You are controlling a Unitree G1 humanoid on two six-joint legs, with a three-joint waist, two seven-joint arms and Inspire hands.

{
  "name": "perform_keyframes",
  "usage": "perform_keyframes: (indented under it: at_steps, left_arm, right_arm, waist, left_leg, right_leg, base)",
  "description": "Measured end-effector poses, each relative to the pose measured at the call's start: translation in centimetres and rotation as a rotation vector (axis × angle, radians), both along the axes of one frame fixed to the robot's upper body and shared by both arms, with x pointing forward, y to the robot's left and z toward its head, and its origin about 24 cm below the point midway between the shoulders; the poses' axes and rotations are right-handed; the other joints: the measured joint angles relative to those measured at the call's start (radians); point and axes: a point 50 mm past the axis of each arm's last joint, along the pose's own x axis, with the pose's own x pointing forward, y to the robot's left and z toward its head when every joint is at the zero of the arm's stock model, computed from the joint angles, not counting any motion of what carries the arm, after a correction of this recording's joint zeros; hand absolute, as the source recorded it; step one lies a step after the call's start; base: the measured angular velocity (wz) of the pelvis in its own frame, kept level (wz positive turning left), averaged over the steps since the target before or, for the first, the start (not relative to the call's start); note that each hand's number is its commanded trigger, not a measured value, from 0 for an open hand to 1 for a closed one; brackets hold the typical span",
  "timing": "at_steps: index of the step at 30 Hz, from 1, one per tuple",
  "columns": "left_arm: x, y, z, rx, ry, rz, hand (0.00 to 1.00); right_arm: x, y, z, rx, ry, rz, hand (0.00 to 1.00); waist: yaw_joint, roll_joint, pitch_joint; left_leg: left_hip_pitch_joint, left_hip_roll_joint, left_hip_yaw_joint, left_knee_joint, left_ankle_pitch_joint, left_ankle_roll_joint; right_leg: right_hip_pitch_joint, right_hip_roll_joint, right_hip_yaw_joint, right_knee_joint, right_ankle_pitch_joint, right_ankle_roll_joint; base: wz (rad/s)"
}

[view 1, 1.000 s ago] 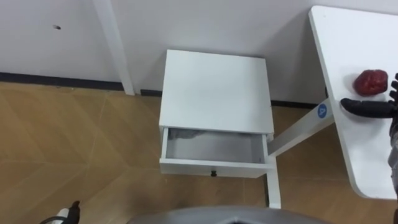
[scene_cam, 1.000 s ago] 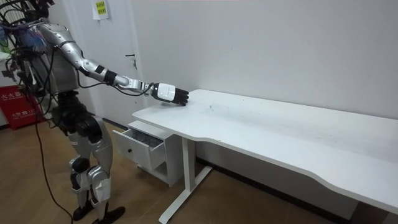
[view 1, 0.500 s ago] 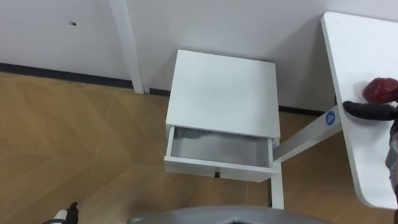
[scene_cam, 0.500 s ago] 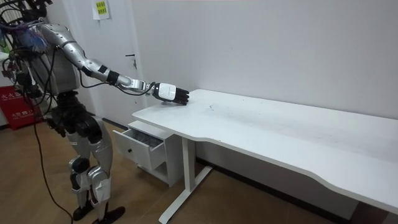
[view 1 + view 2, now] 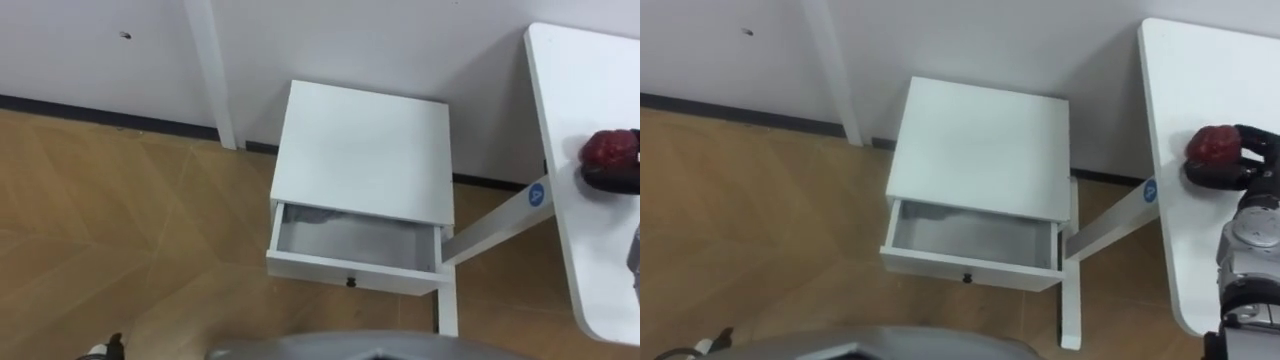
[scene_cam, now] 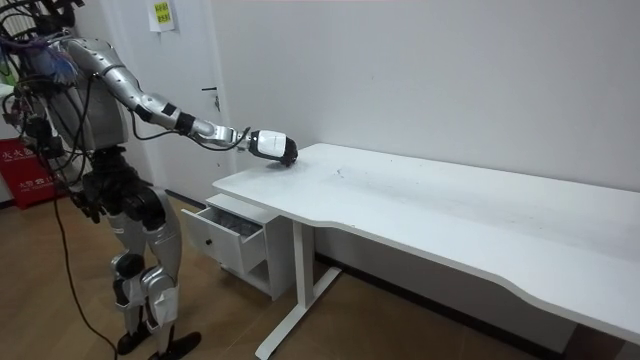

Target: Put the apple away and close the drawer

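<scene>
A dark red apple (image 5: 1208, 144) lies near the end of the white table (image 5: 1170, 250), at the right of the eye views. My right hand (image 5: 1232, 166) is there with its fingers and thumb curled round the apple; the same hand (image 6: 272, 146) shows in the room view at the table's corner. The white bedside cabinet (image 5: 365, 150) stands against the wall, its drawer (image 5: 355, 245) pulled open and grey inside. A small part of my left hand (image 5: 103, 350) shows at the lower left edge.
The table's slanted leg (image 5: 500, 215) runs close past the drawer's right corner. Wooden floor (image 5: 120, 230) spreads to the left of the cabinet. In the room view I stand at the left, beside the cabinet (image 6: 235, 235), with my right arm stretched out over the table's end.
My right hand's fingers have curled from straight beside the apple to round it. The eye view has shifted a little, so the cabinet sits further right.
</scene>
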Motion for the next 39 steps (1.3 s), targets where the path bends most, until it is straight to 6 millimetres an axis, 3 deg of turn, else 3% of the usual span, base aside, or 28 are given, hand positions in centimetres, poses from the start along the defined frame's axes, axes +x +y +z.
perform_keyframes:
  at_steps: [8,21,27,29,39]
  left_arm:
    - [-1.0,-0.1,-0.1,-0.016,0.041,0.003,0.00]
    - [-0.4,-0.2,-0.1,-0.026,0.020,-0.002,0.00]
    - [1.4,-0.5,-0.2,-0.048,-0.009,-0.033,0.00]
    - [1.9,-0.8,-0.2,-0.056,-0.029,-0.058,0.00]
    - [3.0,-1.8,-0.5,-0.082,-0.029,-0.116,0.00]
  right_arm:
    - [0.1,0.2,-0.1,-0.010,0.015,0.021,1.00]
    - [1.8,1.6,0.8,-0.047,-0.011,0.142,1.00]
    - [3.9,5.2,1.2,-0.096,-0.010,0.383,1.00]
    - [4.3,7.3,1.2,-0.103,-0.024,0.490,1.00]
    - [4.9,12.9,0.9,-0.095,-0.016,0.775,1.00]
  waist:
    - [0.011,-0.001,-0.0007]
    - [0.009,0.005,-0.0039]
    - [0.029,0.023,-0.0001]
    - [0.034,0.029,-0.0007]
    - [0.039,0.024,-0.0013]
  left_leg:
    - [-0.003,-0.001,-0.018,0.012,0.000,0.000]
    - [-0.009,-0.002,-0.018,0.011,0.000,-0.001]
    - [0.000,-0.002,-0.006,0.010,0.000,-0.001]
    - [0.000,-0.001,-0.005,0.008,0.001,-0.001]
    - [-0.005,-0.001,-0.003,-0.001,0.001,-0.001]
  right_leg:
    - [0.011,-0.002,-0.019,0.003,0.000,0.000]
    - [0.002,-0.003,-0.025,0.003,0.000,0.000]
    - [0.006,-0.003,-0.017,0.000,0.000,0.000]
    - [0.006,-0.004,-0.014,0.000,0.000,0.000]
    - [-0.004,-0.004,-0.009,0.001,0.000,0.000]
  base:
    - [0.07]
    - [0.00]
    - [-0.04]
    - [0.00]
    - [-0.01]
